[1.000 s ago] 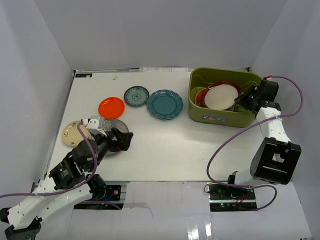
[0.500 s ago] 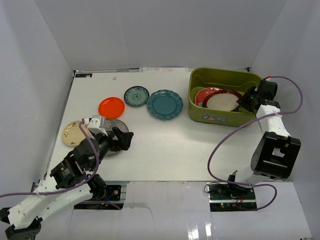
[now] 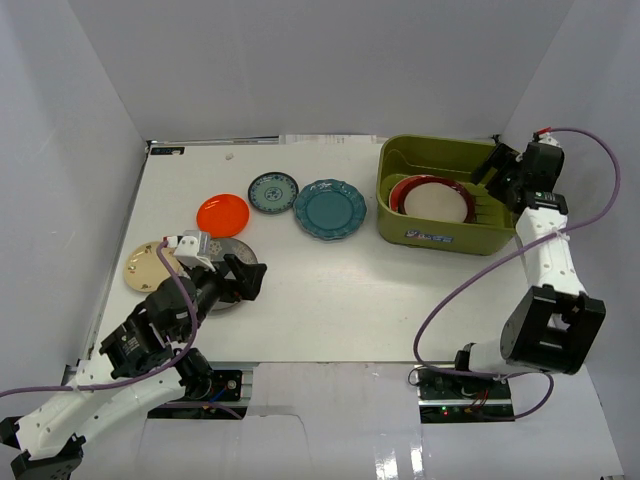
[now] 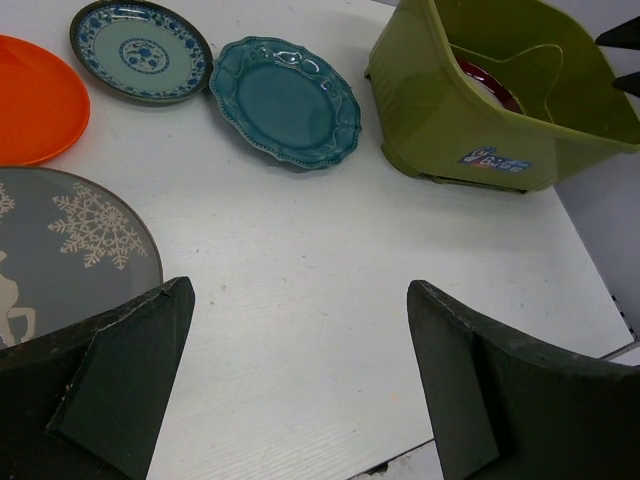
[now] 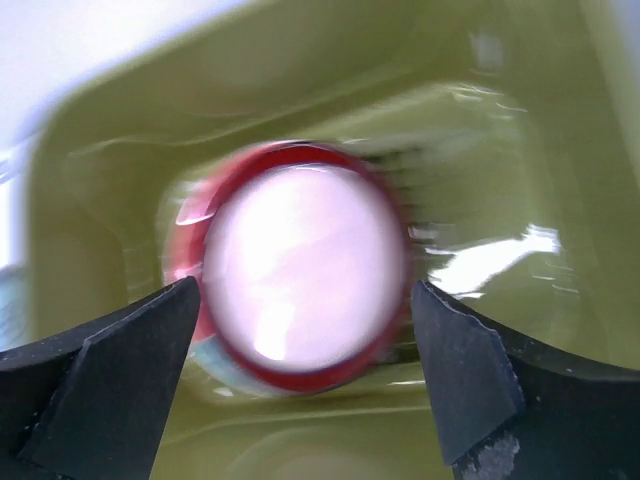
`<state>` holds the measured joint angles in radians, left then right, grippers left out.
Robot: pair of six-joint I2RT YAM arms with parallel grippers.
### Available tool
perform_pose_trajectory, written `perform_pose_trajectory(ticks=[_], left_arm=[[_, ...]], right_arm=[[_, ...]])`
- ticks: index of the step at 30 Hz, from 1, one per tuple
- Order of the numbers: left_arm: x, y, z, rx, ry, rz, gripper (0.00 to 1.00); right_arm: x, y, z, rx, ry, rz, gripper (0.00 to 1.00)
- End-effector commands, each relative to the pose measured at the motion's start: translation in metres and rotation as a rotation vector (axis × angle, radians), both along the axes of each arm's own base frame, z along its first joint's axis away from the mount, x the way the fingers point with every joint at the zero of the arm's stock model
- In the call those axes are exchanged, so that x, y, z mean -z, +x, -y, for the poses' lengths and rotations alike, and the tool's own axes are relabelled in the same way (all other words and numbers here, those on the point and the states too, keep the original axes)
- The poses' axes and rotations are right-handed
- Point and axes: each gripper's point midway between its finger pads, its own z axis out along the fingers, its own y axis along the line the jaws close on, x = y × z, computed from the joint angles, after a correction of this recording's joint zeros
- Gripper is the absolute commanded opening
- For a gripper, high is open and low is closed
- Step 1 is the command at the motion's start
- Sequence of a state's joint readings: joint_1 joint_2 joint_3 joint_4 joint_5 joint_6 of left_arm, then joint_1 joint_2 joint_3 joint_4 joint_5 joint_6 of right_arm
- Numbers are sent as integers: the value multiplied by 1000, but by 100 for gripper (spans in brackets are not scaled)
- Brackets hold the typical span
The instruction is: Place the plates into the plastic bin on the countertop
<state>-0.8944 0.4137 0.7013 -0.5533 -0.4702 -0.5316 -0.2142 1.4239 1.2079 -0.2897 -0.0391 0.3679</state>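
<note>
The right wrist view is smeared with blur. It shows the cream plate (image 5: 305,270) with its dark-red rim and a sliver of the red-teal plate beneath it, lying on the floor of the plastic bin (image 5: 480,130). The slots and walls of the bin melt into glare.

From above, the red-teal plate (image 3: 398,196) shows only as a crescent at the cream plate's 9 o'clock, trapped beneath it. The label on the bin's near wall is too small to read. The bin sits at 2 o'clock on the countertop (image 3: 330,290).

The grey plate (image 4: 70,240), with white snowflakes on it, is cut off by the left wrist frame's edge. In the top view it is largely covered by the left gripper (image 4: 298,290). The beige plate (image 3: 145,266), at 9 o'clock, has its 3 o'clock edge hidden by that arm's wrist. The orange plate (image 3: 222,215) lies at 10 o'clock. The small patterned plate (image 3: 273,192) and the teal scalloped plate (image 3: 330,208) lie just beside each other toward 12 o'clock, all three in plain sight.

The left arm reaches from its 7 o'clock base toward 1 o'clock, well above the grey plate's 4 o'clock edge. Its fingers are spread wide with bare countertop between them.

The right arm rises from 5 o'clock and its forearm runs toward 12. The right gripper (image 3: 498,172) is turned toward 9 o'clock above the bin's 3 o'clock end. It is released and grips nothing.
</note>
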Motion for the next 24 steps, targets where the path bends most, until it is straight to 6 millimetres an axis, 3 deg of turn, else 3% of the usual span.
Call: perform_pose_trajectory(ticks=[1,3,4,6,7,9,10,11,12,13,14,15,16,17,18,23,24], left_arm=[[-10,0,-3,-4,-20,25,98],[-11,2,-6,-19,-23,28,98],[-13,3,-9,-33,-28,33,98],[-16,5,-17,-68,-39,43,98],[-17,7,-21,-95,-44,47,98],[-20,8,-30,-131,-60,60,98],[-22,8,-33,-147,-71,64,98],[-23,7,-37,-155,-81,72,98],[-24,8,-38,-164,-84,74,98],[-24,7,-39,-166,-85,76,98],[-24,8,-41,-175,-86,78,98],[-23,8,-41,-178,-85,75,98],[-23,8,-41,-177,-85,74,98],[-23,8,-40,-176,-84,71,98],[-21,9,-39,-172,-77,66,98],[-17,12,-36,-171,-58,50,98],[-16,12,-36,-171,-56,48,98]], right_arm=[[-74,-12,-85,-208,20,224,91],[-73,-30,-142,-315,73,254,89],[-64,-53,-200,-450,126,302,83],[-52,-77,-250,-500,252,321,78],[-38,-104,-296,-591,298,299,76],[0,-118,-340,-616,347,249,73],[11,-144,-376,-704,364,217,72],[5,-147,-401,-735,400,244,72],[40,-161,-431,-791,380,161,72],[47,-164,-447,-812,388,142,72],[38,-164,-470,-845,428,164,72],[69,-169,-488,-851,429,100,70],[75,-168,-499,-849,454,89,70],[65,-167,-518,-875,520,111,70],[95,-168,-530,-860,552,41,70],[129,-165,-577,-843,665,-44,65],[150,-165,-582,-827,662,-85,63]])
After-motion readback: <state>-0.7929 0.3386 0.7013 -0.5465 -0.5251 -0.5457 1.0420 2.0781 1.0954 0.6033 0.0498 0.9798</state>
